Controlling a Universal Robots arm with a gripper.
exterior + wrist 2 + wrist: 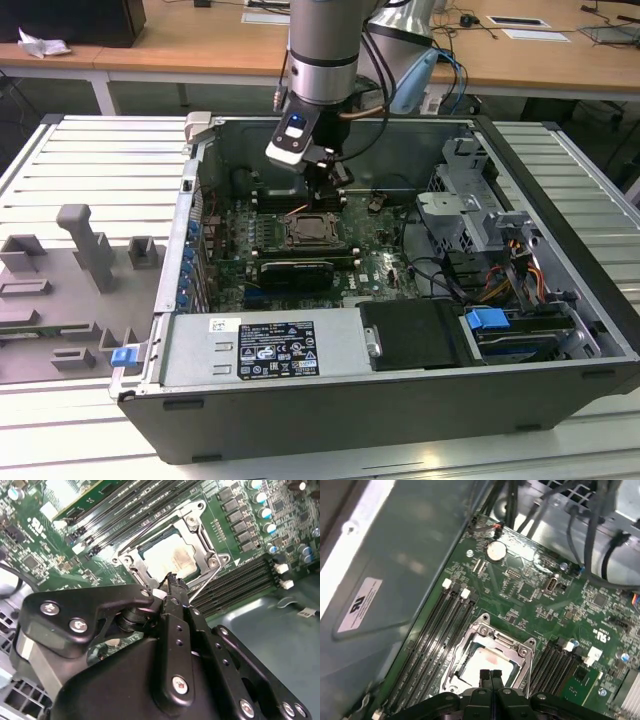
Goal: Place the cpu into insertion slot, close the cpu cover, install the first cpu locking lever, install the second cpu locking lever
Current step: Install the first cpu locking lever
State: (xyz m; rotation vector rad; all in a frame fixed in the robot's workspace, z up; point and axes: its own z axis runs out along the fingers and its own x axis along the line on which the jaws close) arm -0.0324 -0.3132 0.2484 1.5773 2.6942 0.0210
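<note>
Cpu: the pale square cpu (167, 557) lies flat in the insertion slot (310, 232), directly under the tips of the tool.
Cpu cover: the silver cpu cover (199, 539) looks folded down around the chip, which shows through its window.
Lever: one thin wire lever (206, 582) rises at a slant from a corner of the socket and passes just beside the tool's tips. It appears unlatched.
Tool: the tool (490, 675) hangs close above the socket's edge with its two fingers pressed together. Whether they pinch the thin lever or only sit against it cannot be told.
Progress: judging by how things lie, the chip is placed and the cover is closed. The locking levers appear to be the work in hand, with neither visibly hooked down.
Board: the green motherboard (530, 590) spreads out beneath the tool, with long black memory slots (435, 630) running along both flanks of the socket.
Setting: the arm (322, 50) reaches down into an open computer case (330, 400) lying on a slatted table (90, 150). Grey fixtures (85, 240) stand well apart from the tool, toward the exterior view's left.
</note>
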